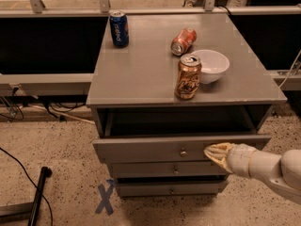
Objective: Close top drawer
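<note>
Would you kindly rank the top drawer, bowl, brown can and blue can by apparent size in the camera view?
1. top drawer
2. bowl and brown can: too alike to rank
3. blue can, though it stands farther back
The gripper is at the drawer front, right of its knob.

The floor (pixel 56 145) is pale speckled terrazzo, with a blue tape cross (pixel 104 197) stuck down just off the front left corner of the grey bench (pixel 141 65). A black cable (pixel 14 161) curves over the floor at far left. Near it lies a slanted black bar (pixel 38 192), perhaps part of a stand. A metal rail (pixel 61 12) with uprights runs along the bench's back edge. Dark recesses (pixel 47 44) flank the bench. Below the left one is a pale ledge (pixel 47 81), with loose wires (pixel 51 111) under it. The light is warm and even. The gripper (pixel 214 150) sits below the bench's front edge, right of centre.
</note>
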### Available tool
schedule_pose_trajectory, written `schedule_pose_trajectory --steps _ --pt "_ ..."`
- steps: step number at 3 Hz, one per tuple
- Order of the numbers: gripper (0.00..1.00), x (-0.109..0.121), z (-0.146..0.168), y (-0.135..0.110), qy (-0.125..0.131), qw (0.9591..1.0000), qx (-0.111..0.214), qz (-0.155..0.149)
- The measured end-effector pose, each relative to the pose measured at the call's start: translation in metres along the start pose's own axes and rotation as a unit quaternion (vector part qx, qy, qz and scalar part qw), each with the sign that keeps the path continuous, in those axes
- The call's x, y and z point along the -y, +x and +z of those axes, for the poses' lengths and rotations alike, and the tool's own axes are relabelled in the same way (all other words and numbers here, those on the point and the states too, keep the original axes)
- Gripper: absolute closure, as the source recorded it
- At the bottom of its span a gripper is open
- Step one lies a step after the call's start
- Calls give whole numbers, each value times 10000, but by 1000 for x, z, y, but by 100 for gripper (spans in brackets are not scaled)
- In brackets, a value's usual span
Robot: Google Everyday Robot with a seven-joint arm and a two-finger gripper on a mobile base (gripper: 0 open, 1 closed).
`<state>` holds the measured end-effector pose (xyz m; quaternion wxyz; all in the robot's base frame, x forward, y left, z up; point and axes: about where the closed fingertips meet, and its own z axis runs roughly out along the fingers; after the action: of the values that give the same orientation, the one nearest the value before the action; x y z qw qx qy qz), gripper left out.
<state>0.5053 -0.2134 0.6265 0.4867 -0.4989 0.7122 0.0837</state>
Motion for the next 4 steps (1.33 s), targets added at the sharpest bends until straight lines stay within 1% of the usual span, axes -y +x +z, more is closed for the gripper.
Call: schedule_pose_trajectory --steps 1,2,4 --pt "100 22 21 3 96 9999 57 -44" --pt "100 35 40 5 79 9998 150 -43" --pt "100 36 43 5 58 9998 200 -43"
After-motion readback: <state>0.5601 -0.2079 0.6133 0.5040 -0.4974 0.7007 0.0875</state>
